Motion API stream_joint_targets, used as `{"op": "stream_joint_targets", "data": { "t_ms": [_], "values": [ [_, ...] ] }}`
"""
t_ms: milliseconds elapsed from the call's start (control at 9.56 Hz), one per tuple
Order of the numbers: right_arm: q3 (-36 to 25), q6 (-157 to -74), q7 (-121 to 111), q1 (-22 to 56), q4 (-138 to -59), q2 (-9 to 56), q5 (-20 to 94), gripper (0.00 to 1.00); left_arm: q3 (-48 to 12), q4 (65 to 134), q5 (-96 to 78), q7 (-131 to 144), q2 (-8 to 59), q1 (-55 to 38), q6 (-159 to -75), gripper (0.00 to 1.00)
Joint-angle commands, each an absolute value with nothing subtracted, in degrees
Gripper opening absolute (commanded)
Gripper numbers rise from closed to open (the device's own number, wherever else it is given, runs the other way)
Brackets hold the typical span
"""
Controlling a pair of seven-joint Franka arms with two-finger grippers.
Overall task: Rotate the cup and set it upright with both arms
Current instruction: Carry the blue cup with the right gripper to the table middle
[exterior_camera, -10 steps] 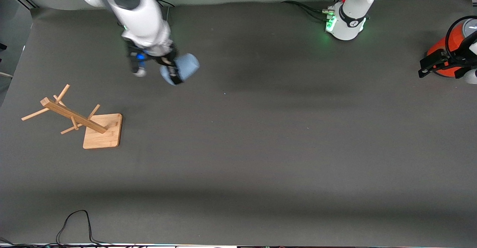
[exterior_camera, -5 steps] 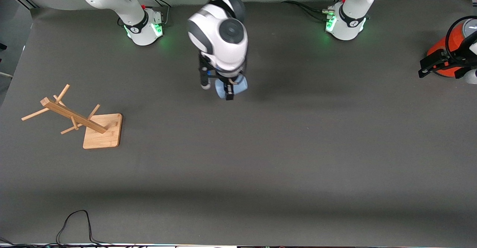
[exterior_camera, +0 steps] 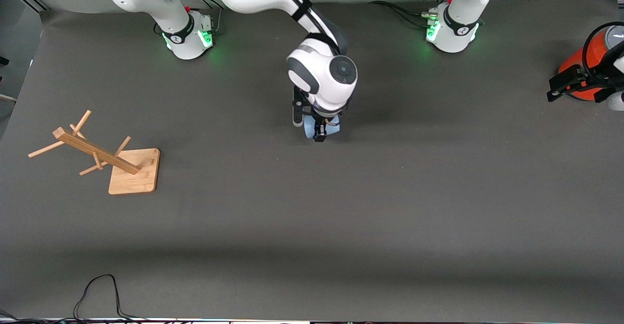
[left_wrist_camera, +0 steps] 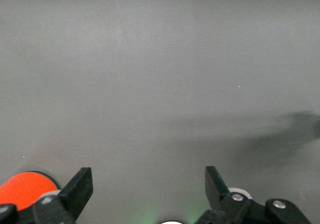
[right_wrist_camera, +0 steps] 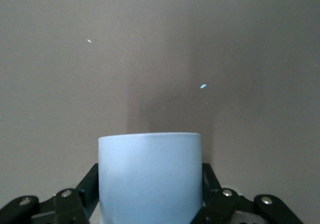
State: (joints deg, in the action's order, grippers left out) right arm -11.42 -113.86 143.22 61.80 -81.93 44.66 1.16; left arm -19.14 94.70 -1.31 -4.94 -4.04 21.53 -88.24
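The right claw (exterior_camera: 320, 134) was clamped on the cup (right_wrist_camera: 150, 176) over mid-desk (exterior_camera: 390, 192), likely for handover, while the left claw (left_wrist_camera: 149, 184) waited spread apart.

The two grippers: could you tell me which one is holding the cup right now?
The right gripper: its fingers clamp the pale-blue cup over the table's middle. The left gripper is open and empty, waiting beside the orange-red cylinder.
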Motion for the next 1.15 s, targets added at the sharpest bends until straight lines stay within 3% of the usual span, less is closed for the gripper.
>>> {"op": "stream_joint_targets", "data": {
  "t_ms": [0,314,418,523,837,1046],
  "values": [
    [-12.3,-114.43,145.9,62.75,-78.75,48.42,1.67,0.6,-19.25,94.04,-1.67,-4.57,-3.43,22.15,-87.36,1.0],
    [-12.3,-116.37,147.39,63.54,-78.66,51.41,1.32,0.61,-19.25,93.96,-1.67,-4.13,-2.9,22.5,-87.45,1.0],
    [-12.3,-116.37,147.39,63.54,-78.66,51.42,1.32,0.9,-19.34,93.87,-1.67,-4.04,-2.9,22.5,-87.45,1.0],
    [-12.39,-116.37,147.13,63.54,-78.66,51.42,1.32,1.0,-19.34,93.87,-1.67,-3.69,-2.9,22.41,-87.45,1.0],
    [-12.57,-115.67,144.16,62.67,-77.44,49.75,1.75,1.0,-19.42,93.87,-1.5,-2.03,-2.99,22.06,-87.28,1.0],
    [-12.66,-110.95,143.88,62.49,-74.99,48.96,1.93,1.0,-19.42,93.87,-1.58,-1.67,-2.99,21.97,-87.19,1.0]
  ]
}}
